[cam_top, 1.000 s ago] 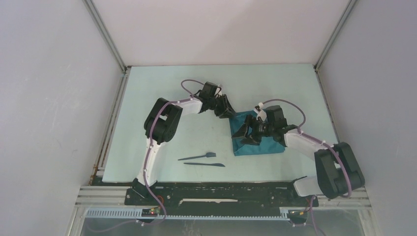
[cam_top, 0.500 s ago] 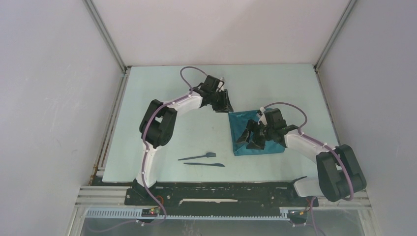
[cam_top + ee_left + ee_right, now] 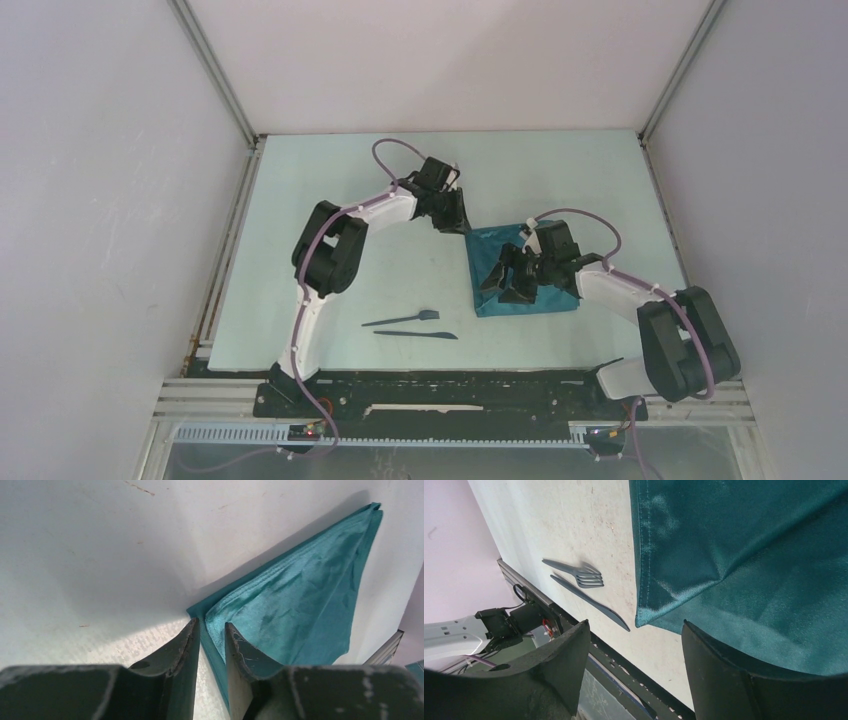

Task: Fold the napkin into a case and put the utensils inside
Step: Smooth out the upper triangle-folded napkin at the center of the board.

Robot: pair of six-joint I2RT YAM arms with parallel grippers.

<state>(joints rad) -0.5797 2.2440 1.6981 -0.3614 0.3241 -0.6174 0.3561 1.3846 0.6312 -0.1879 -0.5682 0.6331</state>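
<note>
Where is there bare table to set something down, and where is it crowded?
Free: the pale table's far strip along the back wall, and its left side. Crowded: centre right, where left gripper and right gripper sit at the dark teal-green cloth napkin; slim dark fork and knife lie near centre.

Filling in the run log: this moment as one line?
napkin: layered, not yet a case | left gripper: fingers close-set at its far corner, grip unclear | right gripper: open above napkin | fork, knife: on table, outside napkin

Soft, even light from above; glossy sheen on the napkin [image 3: 300,590], diffuse shadow beside it; wrist-view foregrounds slightly blurred
</note>
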